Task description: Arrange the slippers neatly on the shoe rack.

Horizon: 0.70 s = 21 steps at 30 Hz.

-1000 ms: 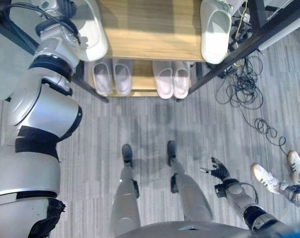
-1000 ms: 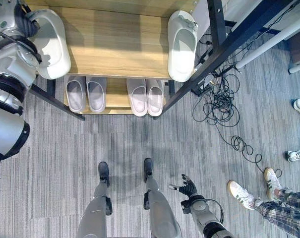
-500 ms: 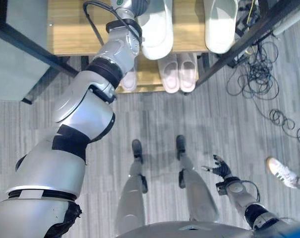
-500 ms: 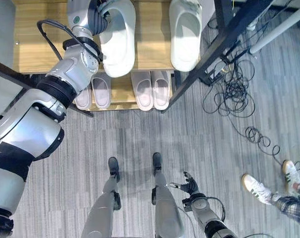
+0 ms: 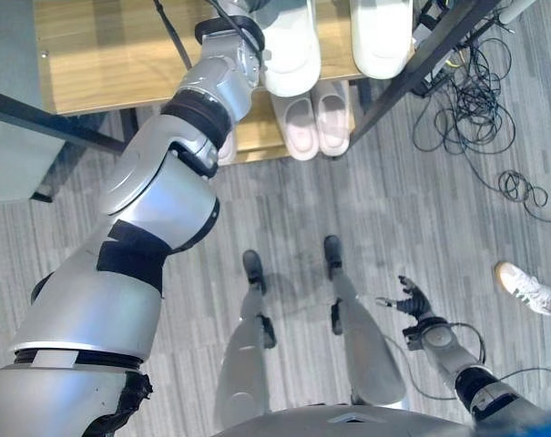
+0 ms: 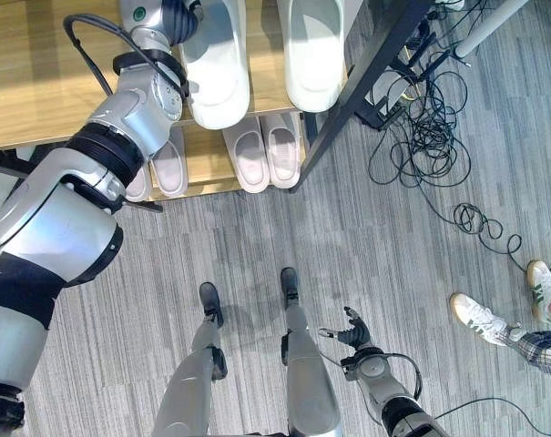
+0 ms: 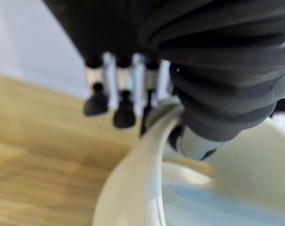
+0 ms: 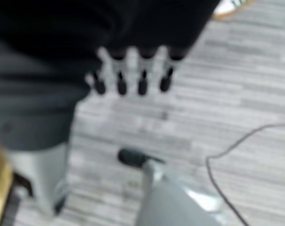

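slipper [image 6: 216, 64] — left robot hand [image 7: 133, 101] grip

Grey striped carpet floor [image 6: 412, 237], tangled black cables [image 6: 430, 137] nr rack, person's sneakers [image 6: 480, 317] at rt.

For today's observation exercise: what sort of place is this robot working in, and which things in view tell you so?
Probably an indoor lab or test room: a wooden shoe rack holding white slippers, grey carpet, and loose cables on the floor.
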Motion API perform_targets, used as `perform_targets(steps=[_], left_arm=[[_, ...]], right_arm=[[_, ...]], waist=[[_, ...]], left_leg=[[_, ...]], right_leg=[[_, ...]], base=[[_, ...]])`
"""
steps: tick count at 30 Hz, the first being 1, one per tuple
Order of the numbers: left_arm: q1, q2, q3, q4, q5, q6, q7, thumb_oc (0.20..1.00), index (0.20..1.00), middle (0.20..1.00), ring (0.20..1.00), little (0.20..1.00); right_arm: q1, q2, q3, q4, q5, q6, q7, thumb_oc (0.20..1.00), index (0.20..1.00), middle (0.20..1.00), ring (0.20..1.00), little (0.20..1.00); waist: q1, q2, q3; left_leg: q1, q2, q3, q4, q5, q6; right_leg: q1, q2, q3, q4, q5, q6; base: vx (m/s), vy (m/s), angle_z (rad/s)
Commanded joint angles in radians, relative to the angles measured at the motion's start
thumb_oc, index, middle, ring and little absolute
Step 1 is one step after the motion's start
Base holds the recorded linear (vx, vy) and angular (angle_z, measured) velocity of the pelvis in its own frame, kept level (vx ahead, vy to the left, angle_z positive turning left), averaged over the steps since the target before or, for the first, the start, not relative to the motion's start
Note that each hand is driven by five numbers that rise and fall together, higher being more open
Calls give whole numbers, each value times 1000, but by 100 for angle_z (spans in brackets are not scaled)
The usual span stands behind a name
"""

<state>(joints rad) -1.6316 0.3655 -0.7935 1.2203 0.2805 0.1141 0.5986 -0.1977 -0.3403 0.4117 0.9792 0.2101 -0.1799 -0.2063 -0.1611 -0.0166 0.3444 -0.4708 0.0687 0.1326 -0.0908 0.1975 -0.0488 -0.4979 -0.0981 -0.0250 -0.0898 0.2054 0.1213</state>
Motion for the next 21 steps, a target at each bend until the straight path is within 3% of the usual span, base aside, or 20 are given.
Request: perform_targets(steps=[1, 21], left_arm=[[-156, 14, 92, 100, -79, -33, 8, 200, 200, 200, 200, 200], [-244, 10, 45, 148, -80, -22, 11, 200, 200, 200, 200, 200]], right_arm=[[-39, -28, 5, 22, -4, -12, -19, 1000, 1000, 1000, 1000, 1000], [-85, -34, 20, 64, 0, -23, -40, 1000, 1000, 1000, 1000, 1000]], waist=[[-6, -36, 45], [-35, -30, 48]], left_leg=[[-21, -12, -23, 30, -83, -23], [-63, -8, -19, 4, -71, -28]], right_leg=[[31, -40, -26, 31, -71, 81], [-37, -30, -16, 34, -66, 77]], base=[[26, -12, -4], [15, -6, -3]])
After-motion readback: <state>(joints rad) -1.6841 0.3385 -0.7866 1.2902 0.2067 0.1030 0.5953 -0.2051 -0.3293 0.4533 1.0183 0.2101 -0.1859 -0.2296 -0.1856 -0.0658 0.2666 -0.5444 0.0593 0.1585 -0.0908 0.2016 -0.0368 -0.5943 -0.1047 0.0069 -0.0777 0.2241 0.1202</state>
